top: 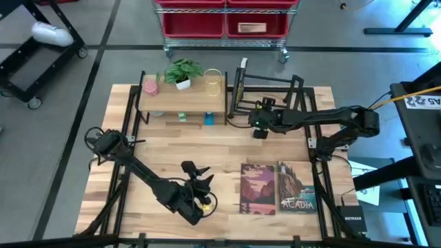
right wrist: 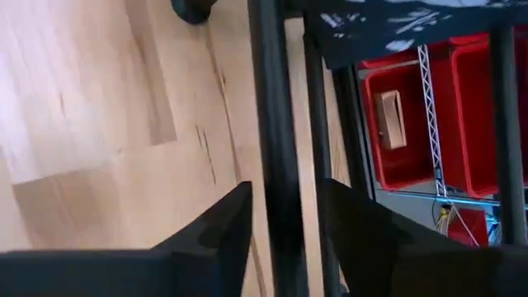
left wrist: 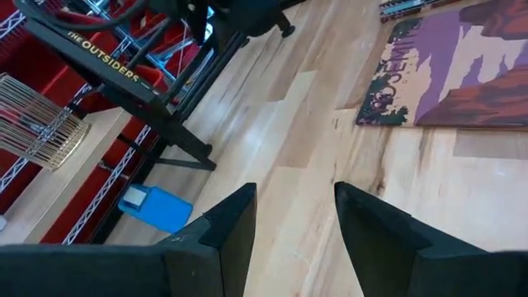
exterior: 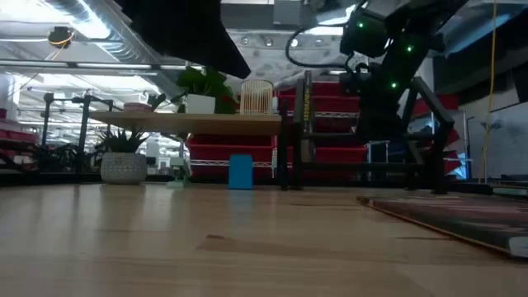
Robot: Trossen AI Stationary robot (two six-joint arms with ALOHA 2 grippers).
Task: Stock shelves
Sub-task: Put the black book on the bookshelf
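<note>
Right pincer: mine, at the front of the black open-frame metal book rack, fingers parted either side of one black bar
Left pincer: mine, fingers apart, empty, above the light wooden surface near its front edge
Shelves: light wood-topped single-tier shelf at the back, rack just beside it
Books: two illustrated landscape-cover books lying flat, side by side
</note>
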